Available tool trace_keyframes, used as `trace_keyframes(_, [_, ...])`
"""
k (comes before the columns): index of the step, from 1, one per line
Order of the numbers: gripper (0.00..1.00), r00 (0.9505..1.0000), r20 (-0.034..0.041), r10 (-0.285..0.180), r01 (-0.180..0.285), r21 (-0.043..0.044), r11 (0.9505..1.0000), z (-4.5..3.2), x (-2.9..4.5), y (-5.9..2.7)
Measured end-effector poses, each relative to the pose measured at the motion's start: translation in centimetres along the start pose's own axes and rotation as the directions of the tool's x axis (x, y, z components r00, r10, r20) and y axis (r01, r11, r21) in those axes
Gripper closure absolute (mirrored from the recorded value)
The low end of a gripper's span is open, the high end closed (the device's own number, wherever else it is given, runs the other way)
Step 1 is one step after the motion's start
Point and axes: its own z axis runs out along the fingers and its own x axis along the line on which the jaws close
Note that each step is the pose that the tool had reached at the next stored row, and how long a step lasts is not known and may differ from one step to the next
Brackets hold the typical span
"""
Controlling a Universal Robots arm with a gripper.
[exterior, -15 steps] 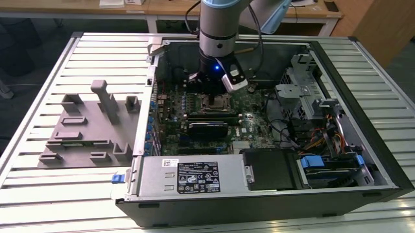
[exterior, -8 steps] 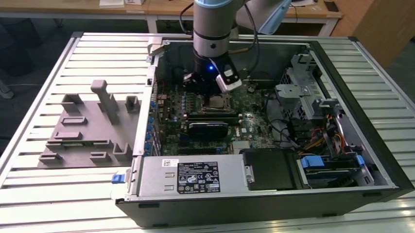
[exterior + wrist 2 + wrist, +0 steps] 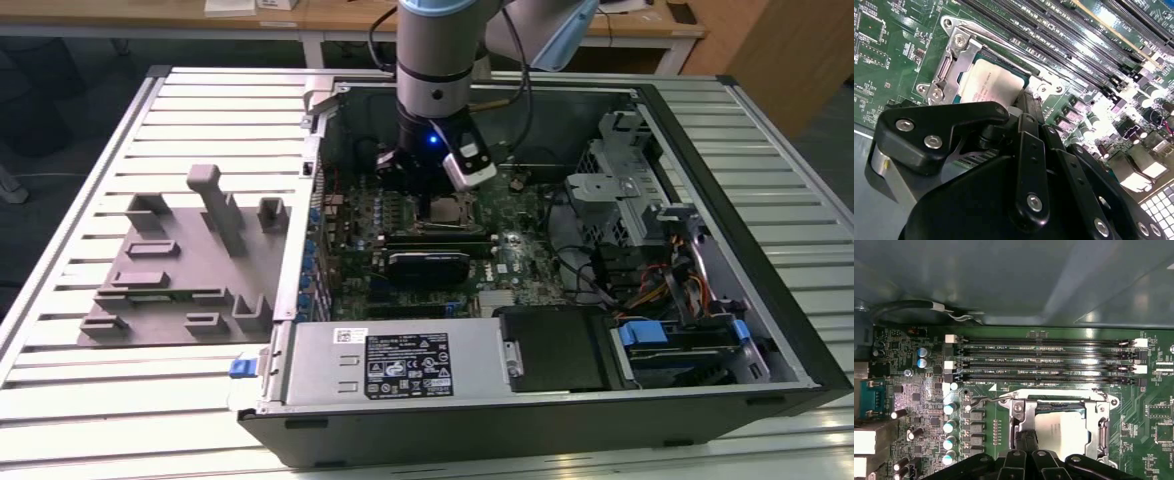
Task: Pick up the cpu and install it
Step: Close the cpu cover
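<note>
slatted table (image 3: 80,130) bears an open pc case (image 3: 534,425), where the gripper (image 3: 1026,439), fingers pressed together and holding nothing, hangs low over the board with its tips at the edge of the cpu (image 3: 1061,432), which lies in its socket (image 3: 1019,412).

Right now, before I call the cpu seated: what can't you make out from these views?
1. cpu: in both wrist views the gripper hides one edge, so I cannot tell whether it lies flat in the socket.
2. Socket, first wrist view: its near side is cut off by the picture's edge and the gripper.
3. Socket, exterior view: the arm partly covers it, so the seating cannot be judged.
</note>
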Motion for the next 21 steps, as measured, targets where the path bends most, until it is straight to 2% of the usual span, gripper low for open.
trace_keyframes(14, [0.89, 1.0000, 0.0004, 0.000, 0.000, 0.0000, 1.0000, -0.03, -0.20, 0.05])
trace_keyframes(16, [0.89, 1.0000, 0.0007, 0.000, 0.000, -0.0018, 1.0000, -0.04, 0.11, 0.04])
trace_keyframes(18, [0.89, 1.0000, 0.0006, 0.000, 0.000, -0.0073, 1.0000, -0.03, 0.36, 0.04])
trace_keyframes(21, [0.89, 1.0000, 0.0005, 0.000, 0.000, -0.0134, 0.9999, -0.04, 0.42, 0.04])
